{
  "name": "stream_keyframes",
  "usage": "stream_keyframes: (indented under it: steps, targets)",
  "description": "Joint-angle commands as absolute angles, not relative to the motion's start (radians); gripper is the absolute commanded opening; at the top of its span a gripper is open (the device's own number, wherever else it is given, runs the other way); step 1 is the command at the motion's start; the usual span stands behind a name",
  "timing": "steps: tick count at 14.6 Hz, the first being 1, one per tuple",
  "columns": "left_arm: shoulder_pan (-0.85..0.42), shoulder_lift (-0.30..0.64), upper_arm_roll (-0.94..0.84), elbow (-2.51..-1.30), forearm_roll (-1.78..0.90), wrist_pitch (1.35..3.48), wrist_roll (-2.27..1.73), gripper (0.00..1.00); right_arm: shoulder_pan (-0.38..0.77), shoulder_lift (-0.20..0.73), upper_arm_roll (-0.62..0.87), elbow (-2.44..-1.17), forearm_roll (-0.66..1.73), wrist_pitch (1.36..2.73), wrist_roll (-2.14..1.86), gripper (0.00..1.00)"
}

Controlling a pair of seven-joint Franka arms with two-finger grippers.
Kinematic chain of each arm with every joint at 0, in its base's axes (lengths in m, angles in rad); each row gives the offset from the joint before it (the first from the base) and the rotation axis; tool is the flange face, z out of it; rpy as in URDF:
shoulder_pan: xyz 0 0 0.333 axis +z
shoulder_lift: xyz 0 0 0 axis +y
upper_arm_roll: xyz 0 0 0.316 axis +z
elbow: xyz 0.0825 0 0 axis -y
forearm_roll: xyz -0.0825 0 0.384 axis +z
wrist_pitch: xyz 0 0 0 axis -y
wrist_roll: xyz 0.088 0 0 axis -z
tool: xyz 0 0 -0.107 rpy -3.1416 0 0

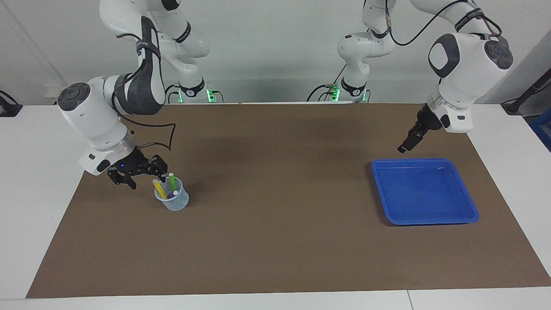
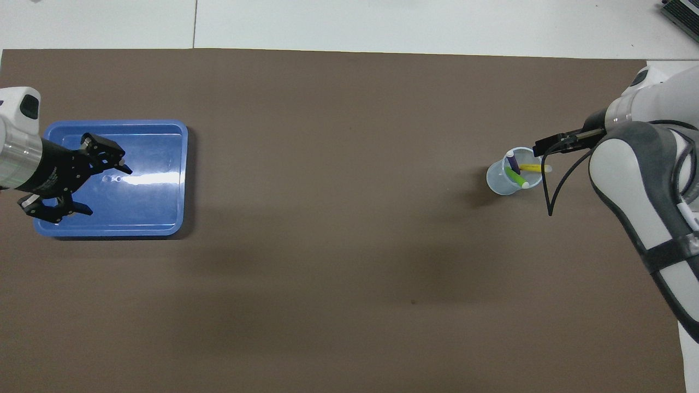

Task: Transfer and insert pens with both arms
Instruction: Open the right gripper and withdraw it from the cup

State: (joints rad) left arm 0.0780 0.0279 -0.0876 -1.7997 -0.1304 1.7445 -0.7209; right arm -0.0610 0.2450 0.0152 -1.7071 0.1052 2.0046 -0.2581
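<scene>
Three pens stand in the cup

The green pen (image 1: 172, 181), yellow pen (image 1: 159, 188) and purple pen (image 2: 511, 162) lean in the clear cup (image 1: 173, 201) toward the right arm's end. The right gripper (image 1: 138, 173) hangs just beside the cup, fingers apart, empty. The left gripper (image 2: 84, 185) hovers over the blue tray (image 1: 467, 201), spread wide.

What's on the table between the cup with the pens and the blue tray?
Nothing: between the cup and the tray lies only bare brown mat. Both the facing and overhead views show it.
</scene>
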Motion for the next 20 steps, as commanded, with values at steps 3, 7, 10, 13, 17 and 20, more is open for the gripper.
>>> stream_keyframes:
  steps: [3,7,10,13,17,20]
  targets:
    - [0.098,-0.002,-0.106,-1.786,-0.012,1.683,-0.531,1.0,-0.095,0.213,0.015,-1.545,0.037,1.78,-0.252,1.0]
    - [0.08,0.0,-0.13,-1.789,0.023,1.756,-0.528,1.0,-0.107,0.109,0.012,-1.511,0.012,1.61,-0.252,1.0]
    - [0.08,0.0,-0.138,-1.798,0.015,1.767,-0.532,1.0,-0.089,0.072,0.018,-1.531,-0.023,1.543,-0.25,1.0]
    - [0.087,0.005,-0.152,-1.763,-0.017,1.76,-0.505,1.0,-0.039,0.057,0.012,-1.549,-0.018,1.542,-0.262,1.0]
    - [0.094,0.003,-0.149,-1.707,-0.008,1.666,-0.159,1.0,-0.028,0.044,0.009,-1.574,-0.018,1.552,-0.265,1.0]
    - [0.098,-0.006,-0.144,-1.701,-0.005,1.638,-0.075,1.0,-0.052,0.043,0.011,-1.577,-0.017,1.543,-0.264,1.0]
